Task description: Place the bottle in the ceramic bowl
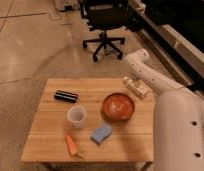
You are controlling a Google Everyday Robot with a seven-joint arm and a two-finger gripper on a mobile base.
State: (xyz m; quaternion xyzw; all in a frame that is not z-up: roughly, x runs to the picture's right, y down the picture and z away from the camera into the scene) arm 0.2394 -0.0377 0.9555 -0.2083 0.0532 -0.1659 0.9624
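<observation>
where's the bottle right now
In the camera view the bottle sits at the wooden table's right edge, just beyond the ceramic bowl, with the gripper right at its far end.

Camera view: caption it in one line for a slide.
Gripper at the bottle on the table's back-right corner, beside the ceramic bowl.

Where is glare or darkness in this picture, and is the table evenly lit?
Camera view: pale sheen on the floor left of the office chair; top right corner very dark; wooden table unevenly lit, with a soft shadow at its front right, and glints in the ceramic bowl; the gripper is at the bottle, at the table's far right edge.
</observation>
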